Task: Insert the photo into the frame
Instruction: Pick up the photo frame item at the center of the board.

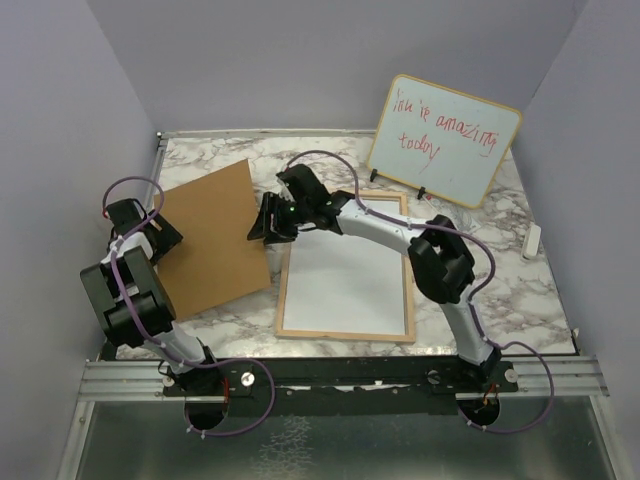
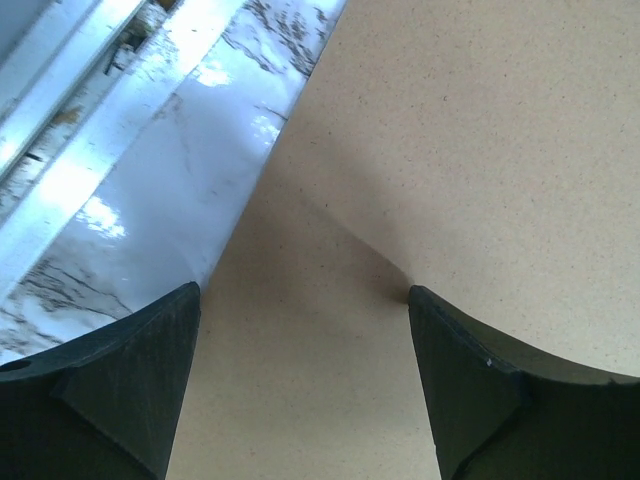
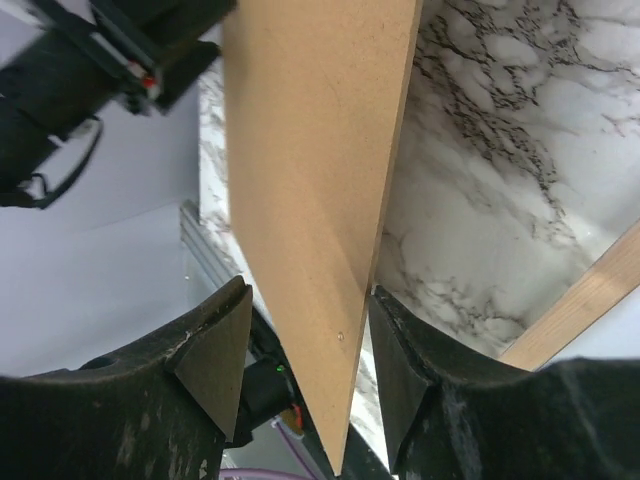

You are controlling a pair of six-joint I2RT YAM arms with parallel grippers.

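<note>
- Looking for the glossy dark photo, you will not find it in any view. The white panel inside the frame could be its back or the bare pane, and you cannot tell which.
- The thin-railed, light-wood rectangular frame (image 1: 345, 333) lies flat at the middle of the veined marble table (image 1: 500, 290). Its long axis runs near to far.
- The plain brown backing board (image 1: 215, 240) sits tilted just left of the frame, between both arms.
- Your right gripper (image 3: 308, 300) brackets the board's right edge and is not yet clamped on it.
- Your left gripper (image 2: 303, 300) has its fingers spread wide over the board's face and holds nothing.
- Your right arm is nearer the frame and hides its far rail.
- The wood-rimmed whiteboard (image 1: 445, 140) stands well apart at the back right.
</note>
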